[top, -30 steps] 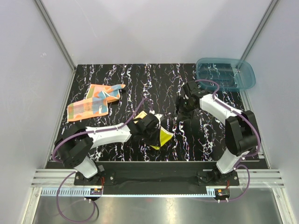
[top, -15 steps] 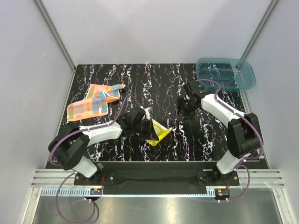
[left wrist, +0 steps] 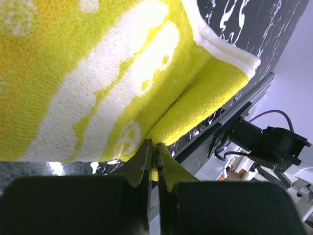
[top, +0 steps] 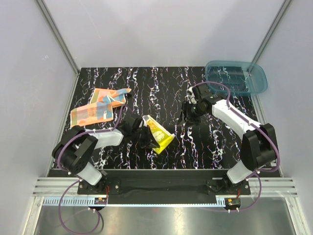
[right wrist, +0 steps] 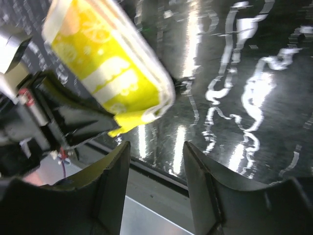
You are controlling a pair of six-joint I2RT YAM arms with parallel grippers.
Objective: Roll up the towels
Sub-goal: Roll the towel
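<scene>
L fingers: pressed together, pinching the yellow towel by one edge. The cloth lies on the surface, centre-front. Before rolling, lay it flat w/o creases, pin one end, roll tight. R fingers: spread, empty, just beyond the cloth; use as hold-down. Far left: orange towel, lying unrolled. Far-right corner: teal bin.

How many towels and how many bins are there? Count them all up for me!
Towels: 2, the yellow towel and the orange towel
Bins: 1, the teal bin
Total: 3
</scene>
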